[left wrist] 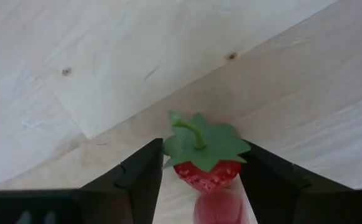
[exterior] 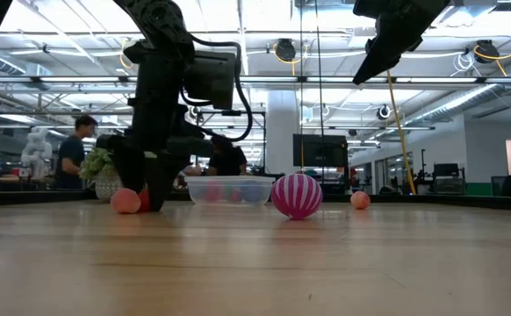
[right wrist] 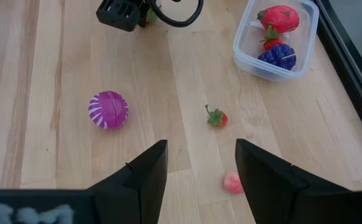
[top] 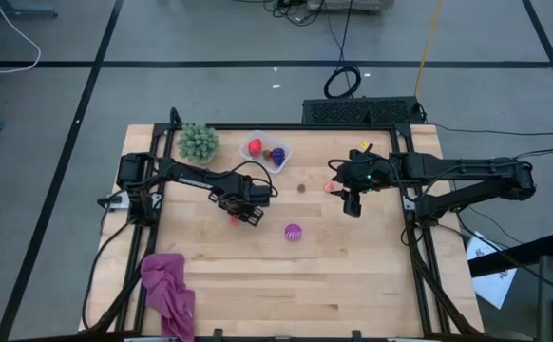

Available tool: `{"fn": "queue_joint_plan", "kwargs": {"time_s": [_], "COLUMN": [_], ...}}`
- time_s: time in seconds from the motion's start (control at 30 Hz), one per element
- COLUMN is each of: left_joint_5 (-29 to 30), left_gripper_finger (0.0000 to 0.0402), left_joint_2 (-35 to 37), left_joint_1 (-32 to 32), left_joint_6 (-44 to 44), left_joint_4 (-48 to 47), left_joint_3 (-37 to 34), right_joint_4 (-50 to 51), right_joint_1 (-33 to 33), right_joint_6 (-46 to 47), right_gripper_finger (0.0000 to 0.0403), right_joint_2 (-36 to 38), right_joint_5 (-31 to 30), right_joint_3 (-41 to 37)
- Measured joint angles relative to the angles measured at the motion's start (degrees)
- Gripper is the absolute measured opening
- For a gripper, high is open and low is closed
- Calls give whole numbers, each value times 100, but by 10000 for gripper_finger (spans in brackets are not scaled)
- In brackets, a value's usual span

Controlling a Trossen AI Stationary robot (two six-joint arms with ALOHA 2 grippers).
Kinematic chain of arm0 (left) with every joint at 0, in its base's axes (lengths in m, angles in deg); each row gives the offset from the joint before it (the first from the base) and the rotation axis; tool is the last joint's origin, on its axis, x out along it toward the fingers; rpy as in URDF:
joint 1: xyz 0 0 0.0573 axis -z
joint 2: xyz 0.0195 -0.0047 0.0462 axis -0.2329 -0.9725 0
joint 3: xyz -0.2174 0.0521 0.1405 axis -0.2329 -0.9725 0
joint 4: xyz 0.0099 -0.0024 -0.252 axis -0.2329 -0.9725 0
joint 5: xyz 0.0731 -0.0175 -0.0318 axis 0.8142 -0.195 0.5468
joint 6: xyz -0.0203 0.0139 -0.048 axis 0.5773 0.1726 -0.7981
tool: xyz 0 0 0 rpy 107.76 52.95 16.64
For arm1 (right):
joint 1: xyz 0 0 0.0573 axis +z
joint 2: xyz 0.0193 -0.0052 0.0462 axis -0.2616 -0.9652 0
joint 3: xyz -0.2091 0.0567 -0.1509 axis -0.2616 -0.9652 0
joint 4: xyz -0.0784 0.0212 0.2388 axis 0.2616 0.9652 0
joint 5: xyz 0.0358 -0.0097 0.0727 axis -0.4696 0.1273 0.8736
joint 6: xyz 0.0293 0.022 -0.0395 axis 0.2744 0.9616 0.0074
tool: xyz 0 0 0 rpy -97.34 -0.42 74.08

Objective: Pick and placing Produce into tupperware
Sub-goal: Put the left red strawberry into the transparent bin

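My left gripper [top: 238, 217] is down at the table's middle left, open, with a red strawberry with green leaves [left wrist: 204, 163] between its fingers. Something pink [left wrist: 221, 208] lies just under the strawberry in the left wrist view. A peach-pink ball [exterior: 125, 200] rests on the table beside that gripper [exterior: 153, 195]. The clear tupperware [top: 267, 152] stands at the far middle, holding a red piece [right wrist: 279, 17] and a blue-purple piece [right wrist: 277, 57]. A magenta-striped ball [top: 293, 232], a small red-and-green piece [right wrist: 216, 117] and a pink piece [right wrist: 232, 182] lie on the wood. My right gripper [top: 352, 205] hovers open and empty. My left gripper comes from above, pointing down, with one finger [left wrist: 145, 177] on each side of the strawberry, which lies on the table. A strip of wood shows between that finger and the fruit. The other finger [left wrist: 265, 180] stands right against it. I cannot tell whether either touches.
A green bushy plant [top: 199, 142] stands left of the tub. A magenta cloth [top: 167, 290] lies at the near left corner. Bare wood [top: 352, 275] stretches across the near right. In the low view, people show in the room behind the table.
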Motion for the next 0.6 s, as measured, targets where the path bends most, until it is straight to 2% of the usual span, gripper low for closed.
{"fn": "queue_joint_plan", "kwargs": {"time_s": [0.27,0.6], "left_joint_5": [95,118], "left_gripper_finger": [205,156], "left_joint_2": [-1,-1], "left_joint_1": [-2,-2], "left_joint_6": [105,118], "left_joint_4": [61,111], "left_joint_3": [0,2], "right_joint_4": [0,2], "right_joint_1": [0,0], "right_joint_6": [0,0], "right_gripper_finger": [180,180], "right_joint_2": [0,0], "right_joint_5": [0,0], "right_joint_3": [0,0]}}
